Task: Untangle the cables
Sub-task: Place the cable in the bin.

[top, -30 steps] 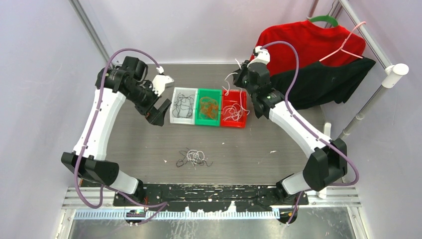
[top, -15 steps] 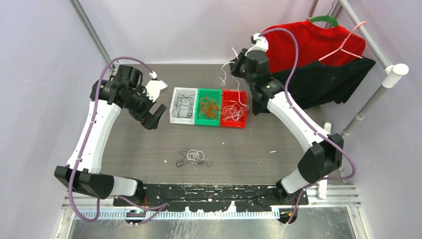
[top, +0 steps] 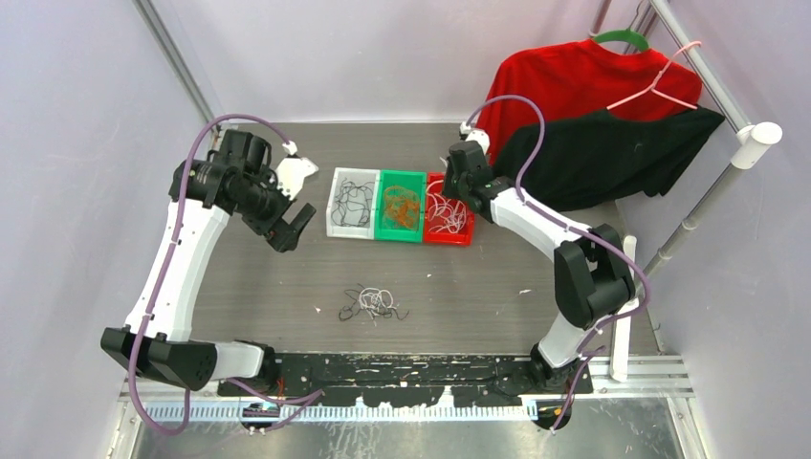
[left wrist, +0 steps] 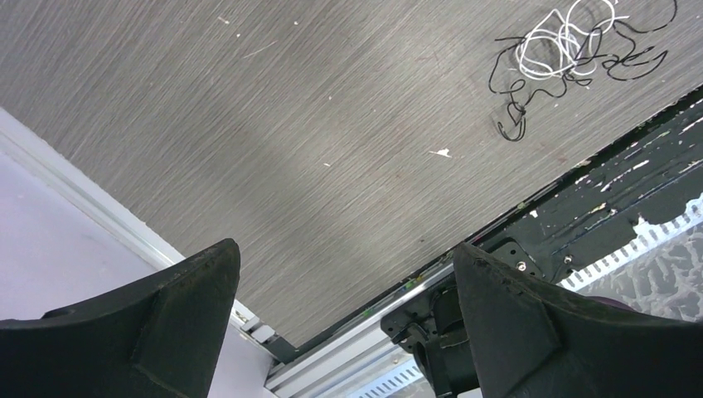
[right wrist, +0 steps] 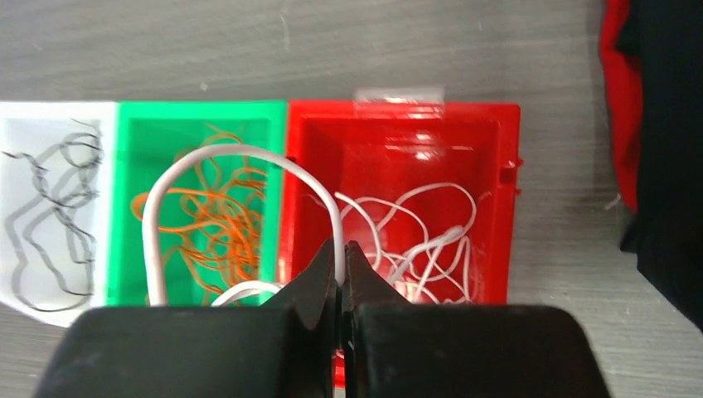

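Well, your right gripper (right wrist: 341, 257) was pinched shut on a white cable (right wrist: 240, 157) over the red bin (right wrist: 402, 112), your left gripper (left wrist: 344, 249) gaped empty; lowering before releasing seemed wise.

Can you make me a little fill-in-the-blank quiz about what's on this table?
The green plastic bin holds thin ____ cables.
The right gripper is shut on a thin ____ cable.
The left gripper stands ____, holding nothing.
The loose tangle on the grey table mixes white and ____ cables.
Missing: orange, white, open, black.
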Controlling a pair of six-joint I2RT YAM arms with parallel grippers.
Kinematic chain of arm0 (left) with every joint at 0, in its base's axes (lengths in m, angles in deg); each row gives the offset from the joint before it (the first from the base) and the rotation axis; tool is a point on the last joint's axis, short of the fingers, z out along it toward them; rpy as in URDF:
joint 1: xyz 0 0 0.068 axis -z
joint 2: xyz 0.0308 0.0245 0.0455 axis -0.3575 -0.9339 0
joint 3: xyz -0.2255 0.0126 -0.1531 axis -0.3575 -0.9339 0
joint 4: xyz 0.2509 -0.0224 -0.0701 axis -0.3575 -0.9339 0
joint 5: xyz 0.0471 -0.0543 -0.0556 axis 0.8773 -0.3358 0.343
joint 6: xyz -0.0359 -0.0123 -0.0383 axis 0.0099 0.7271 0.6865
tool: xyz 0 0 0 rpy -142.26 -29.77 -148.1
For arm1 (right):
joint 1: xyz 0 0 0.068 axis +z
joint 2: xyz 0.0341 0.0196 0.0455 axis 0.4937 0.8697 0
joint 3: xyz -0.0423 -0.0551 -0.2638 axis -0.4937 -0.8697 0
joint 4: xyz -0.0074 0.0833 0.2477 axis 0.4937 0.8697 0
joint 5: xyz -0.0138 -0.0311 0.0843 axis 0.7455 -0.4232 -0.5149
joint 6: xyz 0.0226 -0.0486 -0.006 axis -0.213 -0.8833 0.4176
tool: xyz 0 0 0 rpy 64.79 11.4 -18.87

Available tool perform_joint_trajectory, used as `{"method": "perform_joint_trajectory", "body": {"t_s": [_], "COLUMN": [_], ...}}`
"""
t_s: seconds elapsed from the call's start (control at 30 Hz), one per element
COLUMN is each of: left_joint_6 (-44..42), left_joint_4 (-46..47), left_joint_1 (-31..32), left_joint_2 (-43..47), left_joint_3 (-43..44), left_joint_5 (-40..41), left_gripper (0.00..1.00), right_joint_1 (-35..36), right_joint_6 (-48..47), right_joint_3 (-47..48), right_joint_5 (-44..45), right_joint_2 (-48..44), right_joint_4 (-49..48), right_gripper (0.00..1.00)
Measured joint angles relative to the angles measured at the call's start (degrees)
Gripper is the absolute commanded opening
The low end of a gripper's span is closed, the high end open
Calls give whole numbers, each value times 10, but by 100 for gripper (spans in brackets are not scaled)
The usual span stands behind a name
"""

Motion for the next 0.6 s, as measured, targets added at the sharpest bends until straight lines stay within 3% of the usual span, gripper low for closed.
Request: {"method": "perform_joint_trajectory", "body": {"t_s": [0.33,0.37,0.43,0.5,0.6], "left_joint_6": [-2,-2,-2,-2,-2], "left_joint_4": [0,1,1,0,0], "left_joint_1": [-3,-3,-3,-3,-3], "left_joint_2": [3,3,3,3,3], "left_joint_3": [-6,-6,-6,-6,-5], "left_joint_5": [15,15,15,15,15], "left_gripper": [99,99,99,99,100], "right_joint_1": [0,0,0,0,0], "right_joint_6": [-27,-29,-33,-36,-49], "right_joint_3": [-10,-10,-5,7,46], "right_joint_5": [12,13,15,15,12], "right_joint_2": [9,10,14,27,57], "right_joint_4": [34,36,48,64,107], "right_gripper": [1,8,38,46,50]}}
